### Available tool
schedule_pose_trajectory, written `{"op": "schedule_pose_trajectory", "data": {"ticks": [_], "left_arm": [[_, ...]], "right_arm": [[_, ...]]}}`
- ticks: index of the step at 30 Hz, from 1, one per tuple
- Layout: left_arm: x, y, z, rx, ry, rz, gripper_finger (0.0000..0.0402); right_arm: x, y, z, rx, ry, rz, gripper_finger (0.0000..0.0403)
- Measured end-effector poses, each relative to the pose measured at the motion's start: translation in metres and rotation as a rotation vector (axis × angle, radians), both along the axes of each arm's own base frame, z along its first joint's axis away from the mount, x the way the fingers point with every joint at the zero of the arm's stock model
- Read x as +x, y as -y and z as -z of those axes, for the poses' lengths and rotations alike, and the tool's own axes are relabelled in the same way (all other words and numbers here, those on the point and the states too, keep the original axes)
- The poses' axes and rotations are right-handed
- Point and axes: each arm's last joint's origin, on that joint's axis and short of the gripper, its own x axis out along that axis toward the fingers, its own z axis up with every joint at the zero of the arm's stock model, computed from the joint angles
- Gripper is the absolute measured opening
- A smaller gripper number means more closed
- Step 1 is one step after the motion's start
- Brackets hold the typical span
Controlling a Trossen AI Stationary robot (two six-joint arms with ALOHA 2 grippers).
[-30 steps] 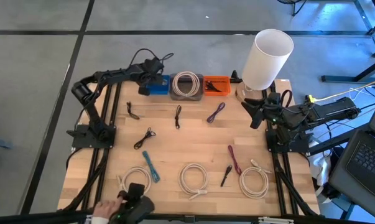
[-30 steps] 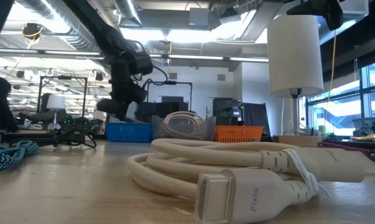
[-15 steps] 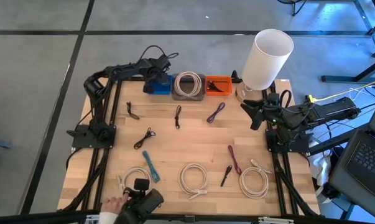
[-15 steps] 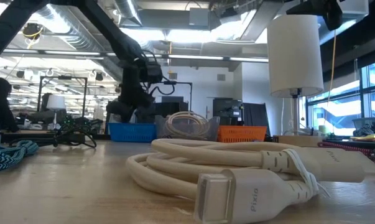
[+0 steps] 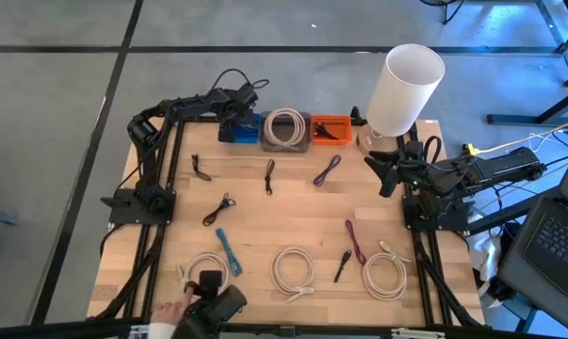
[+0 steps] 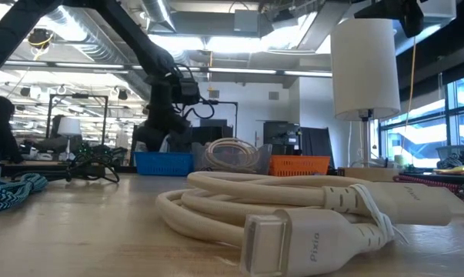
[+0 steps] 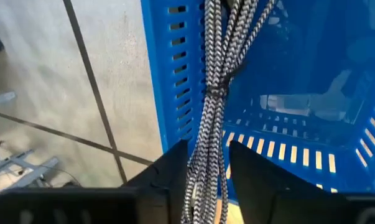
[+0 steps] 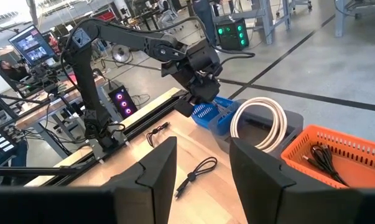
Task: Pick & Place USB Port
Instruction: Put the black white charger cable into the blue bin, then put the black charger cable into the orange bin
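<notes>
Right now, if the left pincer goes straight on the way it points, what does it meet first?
Probably the blue bin: the left pincer, open around a braided cable, points into it. Depth is unclear.

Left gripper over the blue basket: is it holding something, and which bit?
No longer. The left gripper has opened around a black-and-white braided cable's bundled strands, releasing it into the blue basket. The right gripper holds nothing.

Black-white braided cable, blue bin

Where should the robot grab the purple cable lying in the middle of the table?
Probably at the middle of the thin purple cable, where its folded strands run together. Come straight down from above: it lies flat on the wooden table with bare wood around it.
</notes>
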Motion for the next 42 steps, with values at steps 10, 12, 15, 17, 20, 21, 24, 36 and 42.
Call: {"op": "schedule_pose_trajectory", "data": {"ticks": [10, 12, 15, 17, 20, 21, 24, 36, 42], "left_arm": [[-0.019, 0.017, -0.038, 0.057, -0.036, -0.125, 0.0164], [-0.027, 0.028, -0.057, 0.008, 0.083, -0.196, 0.0167], [-0.037, 0.044, -0.082, -0.105, 0.311, -0.324, 0.0168], [-0.041, 0.056, -0.096, -0.188, 0.444, -0.391, 0.0168], [-0.041, 0.074, -0.113, -0.268, 0.548, -0.418, 0.0168], [-0.04, 0.081, -0.117, -0.285, 0.565, -0.412, 0.0168], [-0.036, 0.102, -0.126, -0.305, 0.57, -0.38, 0.0168], [-0.024, 0.169, -0.116, -0.417, 0.405, -0.258, 0.0168], [-0.032, 0.196, -0.063, -0.492, 0.202, -0.151, 0.0168]], "right_arm": [[0.0, 0.0, 0.0, -0.002, -0.002, -0.004, 0.015], [0.0, 0.0, 0.0, -0.002, -0.002, -0.004, 0.015], [0.0, 0.0, 0.0, -0.002, -0.002, -0.003, 0.015], [0.0, 0.0, 0.0, -0.002, -0.002, -0.003, 0.015], [0.0, 0.0, 0.0, -0.002, -0.002, -0.002, 0.015], [0.0, 0.0, 0.0, -0.001, -0.001, -0.002, 0.015], [0.0, 0.0, 0.0, 0.019, 0.01, 0.003, 0.015], [0.001, -0.001, 0.0, 0.047, 0.019, -0.018, 0.015], [0.001, -0.001, 0.0, 0.047, 0.018, -0.019, 0.015]]}}
